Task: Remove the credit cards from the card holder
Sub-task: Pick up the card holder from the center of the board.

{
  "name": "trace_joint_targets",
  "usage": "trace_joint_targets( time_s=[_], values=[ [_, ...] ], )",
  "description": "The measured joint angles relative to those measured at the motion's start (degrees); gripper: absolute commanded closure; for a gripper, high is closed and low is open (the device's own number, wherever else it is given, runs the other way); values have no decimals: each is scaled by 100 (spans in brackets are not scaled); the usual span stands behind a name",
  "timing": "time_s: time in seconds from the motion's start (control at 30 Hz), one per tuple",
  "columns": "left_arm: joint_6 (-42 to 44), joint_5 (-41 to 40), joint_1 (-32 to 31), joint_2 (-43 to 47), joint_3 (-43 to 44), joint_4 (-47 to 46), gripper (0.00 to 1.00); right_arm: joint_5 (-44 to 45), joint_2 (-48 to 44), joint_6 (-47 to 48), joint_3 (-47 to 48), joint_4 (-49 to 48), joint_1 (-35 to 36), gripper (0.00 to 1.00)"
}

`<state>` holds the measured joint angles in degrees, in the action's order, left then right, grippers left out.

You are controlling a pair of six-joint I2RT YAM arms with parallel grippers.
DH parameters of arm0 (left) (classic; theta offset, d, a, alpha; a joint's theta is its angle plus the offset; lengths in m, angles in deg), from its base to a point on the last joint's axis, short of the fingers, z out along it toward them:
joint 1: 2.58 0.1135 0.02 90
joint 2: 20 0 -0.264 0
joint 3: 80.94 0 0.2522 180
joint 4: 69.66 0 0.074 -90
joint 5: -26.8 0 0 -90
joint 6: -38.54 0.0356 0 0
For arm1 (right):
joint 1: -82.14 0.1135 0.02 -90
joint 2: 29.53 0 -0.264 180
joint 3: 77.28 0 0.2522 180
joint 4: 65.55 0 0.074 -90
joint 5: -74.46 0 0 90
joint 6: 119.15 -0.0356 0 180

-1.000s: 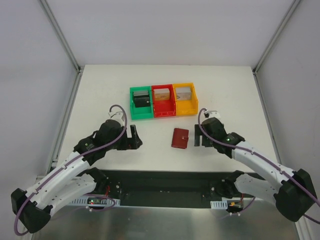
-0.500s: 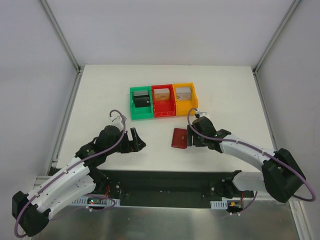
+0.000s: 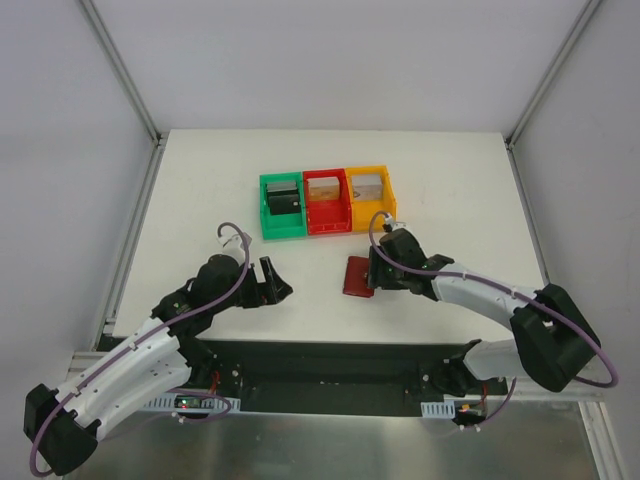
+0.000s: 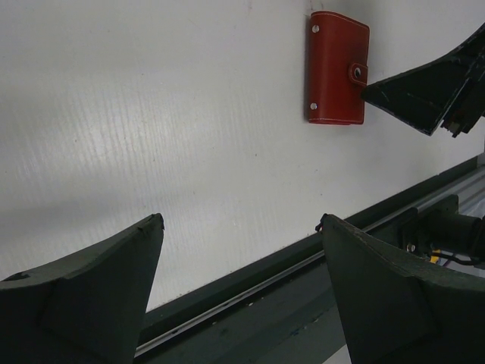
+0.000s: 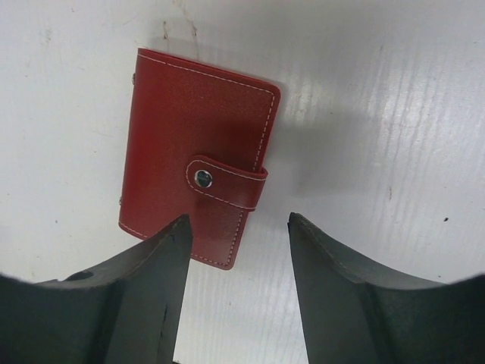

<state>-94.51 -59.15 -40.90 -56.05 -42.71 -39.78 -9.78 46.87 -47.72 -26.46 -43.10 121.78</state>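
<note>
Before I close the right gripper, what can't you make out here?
- Credit cards: none show in any view; the card holder is snapped shut.
- Its near corner, right wrist view: hidden behind one finger of the right gripper; contact unclear.
- Contents of the green bin, top view: too small to identify.

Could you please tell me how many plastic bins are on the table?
3: a green bin on the left, a red bin in the middle and a yellow bin on the right, side by side beyond the card holder. None appears hidden.
</note>
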Motion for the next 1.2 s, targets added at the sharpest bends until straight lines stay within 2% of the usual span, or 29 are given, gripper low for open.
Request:
trace_joint_targets(
  time_s=[0.37, 0.67, 0.8, 0.87, 1.07, 1.2],
  values=[
    [-81, 4, -7, 0, -85, -92, 16, -332, 50, -398, -302, -341, 0, 55],
    [-114, 26, -35, 35, -101, -92, 16, -516, 87, -544, -437, -734, 0, 73],
    [-116, 26, -33, 35, -101, -92, 16, -551, 98, -586, -474, -907, 0, 86],
    [-116, 24, -33, 35, -101, -92, 16, -603, 103, -608, -501, -1010, 0, 99],
    [-116, 46, -33, -22, -101, -142, 14, -654, -74, -619, -601, -1051, 7, 100],
    [-114, 203, -33, -136, -258, -586, 12, -675, -522, -564, -708, -785, 33, 100]
  ],
)
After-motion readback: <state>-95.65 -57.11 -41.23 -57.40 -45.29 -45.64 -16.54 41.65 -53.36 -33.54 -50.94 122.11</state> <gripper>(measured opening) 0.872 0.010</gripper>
